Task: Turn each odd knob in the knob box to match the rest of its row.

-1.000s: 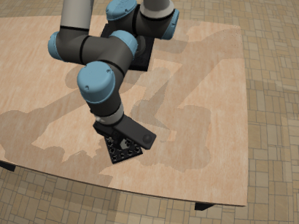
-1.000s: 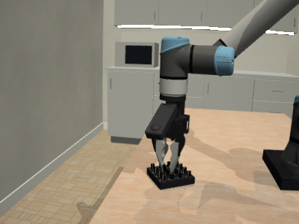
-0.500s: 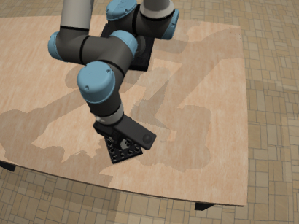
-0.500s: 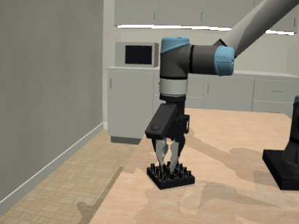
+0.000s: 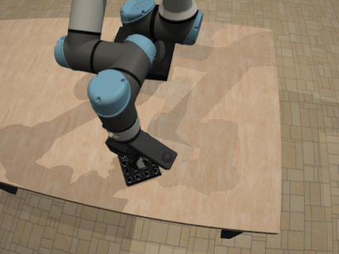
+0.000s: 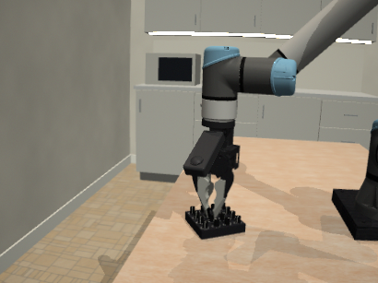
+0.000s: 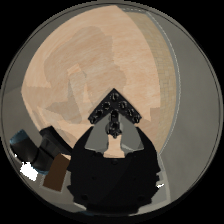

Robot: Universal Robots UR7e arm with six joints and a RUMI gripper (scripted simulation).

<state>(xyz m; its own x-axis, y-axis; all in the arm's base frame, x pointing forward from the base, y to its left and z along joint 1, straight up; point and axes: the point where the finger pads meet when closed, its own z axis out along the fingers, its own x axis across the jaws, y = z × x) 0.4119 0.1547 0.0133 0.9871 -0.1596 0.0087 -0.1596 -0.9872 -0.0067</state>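
Among black knobs [image 6: 217, 222], the claw's [image 5: 140, 160] [image 6: 214, 211] [image 7: 115, 125] tapered, smooth grey fingers

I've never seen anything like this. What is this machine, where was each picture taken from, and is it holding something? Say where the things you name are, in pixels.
It is one jointed robot arm [image 5: 112, 59] [image 6: 260, 75] [image 7: 25, 145] ending in two fingers [image 5: 140, 163] [image 6: 220, 194]. The top picture looks down from above, the exterior one looks across from the side, and the round wrist one looks out past the fingers. On the wooden table [image 5: 248, 107] [image 6: 300, 165] [image 7: 135, 60] sits a black box [image 5: 142, 179] [image 6: 223, 231] [image 7: 114, 91] with rows of small upright knobs. The fingertips are nearly together, down among the knobs; whether they grip one is too small to tell.
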